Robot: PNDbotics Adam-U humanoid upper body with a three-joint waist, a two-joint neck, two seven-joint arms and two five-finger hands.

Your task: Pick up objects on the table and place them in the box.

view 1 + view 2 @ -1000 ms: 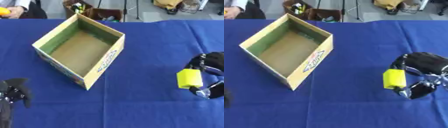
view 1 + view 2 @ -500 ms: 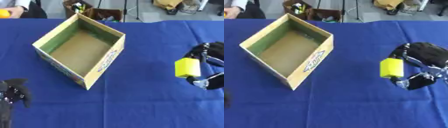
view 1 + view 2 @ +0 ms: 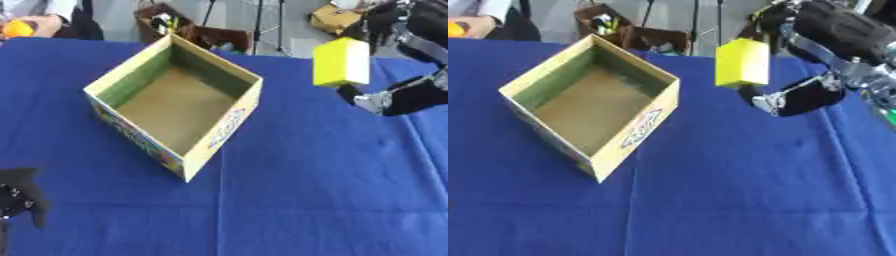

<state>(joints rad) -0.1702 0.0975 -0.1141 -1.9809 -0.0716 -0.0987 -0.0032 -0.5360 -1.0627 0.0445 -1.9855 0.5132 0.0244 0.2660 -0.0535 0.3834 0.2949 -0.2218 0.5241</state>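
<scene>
Left eye view first, from the left side across: the robot's left hand sits at about seven o'clock, low at the picture's edge, a dark shape held above the blue tablecloth; whether its fingers are straight or curled I cannot tell. At about eleven o'clock, at the table's far edge, a person's hand holds something small and orange. Moving right, an open cardboard box stands on the cloth a little left of centre, turned so one corner points toward the robot; its inside has a brown floor and green walls, and nothing shows within it. Beyond the table's far edge, near twelve o'clock, a brown container holds some dark items. Further right, at about two o'clock, the right hand is raised off the cloth, fingers and thumb curled round a yellow block. That block hangs upright in the air, to the right of the box and apart from it.
</scene>
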